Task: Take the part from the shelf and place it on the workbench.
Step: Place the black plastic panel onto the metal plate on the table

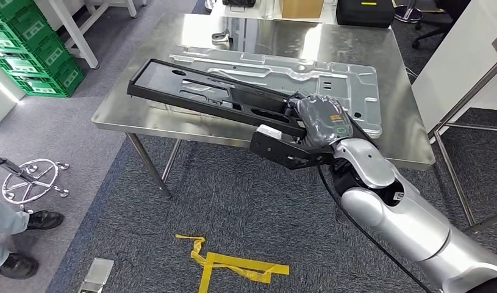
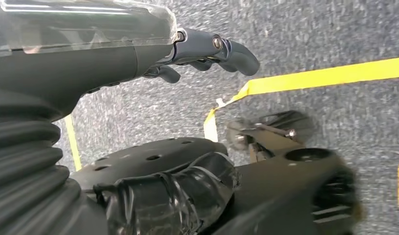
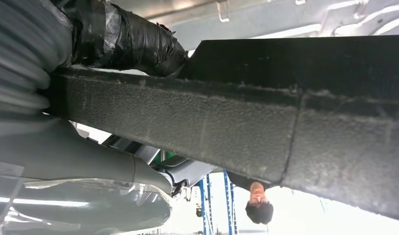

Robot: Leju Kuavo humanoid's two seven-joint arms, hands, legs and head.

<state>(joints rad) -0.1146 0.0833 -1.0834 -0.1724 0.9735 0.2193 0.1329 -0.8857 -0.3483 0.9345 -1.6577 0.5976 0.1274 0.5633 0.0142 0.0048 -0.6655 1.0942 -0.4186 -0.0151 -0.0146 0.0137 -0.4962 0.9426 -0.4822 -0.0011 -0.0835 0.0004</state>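
The right hand (image 1: 319, 119) hides its fingers and the black part's (image 1: 203, 91) near end

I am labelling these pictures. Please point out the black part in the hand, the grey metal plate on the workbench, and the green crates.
black part (image 1: 191, 91), head view, on its long frame.
grey metal plate (image 1: 331, 76), head view, on its flat middle.
green crates (image 1: 32, 55), head view, on the stack's side.

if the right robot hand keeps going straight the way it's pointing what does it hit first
Probably the silver metal panel lying on the workbench. The right robot hand points up-left across it, holding the long black part above that panel. Height above it is unclear.
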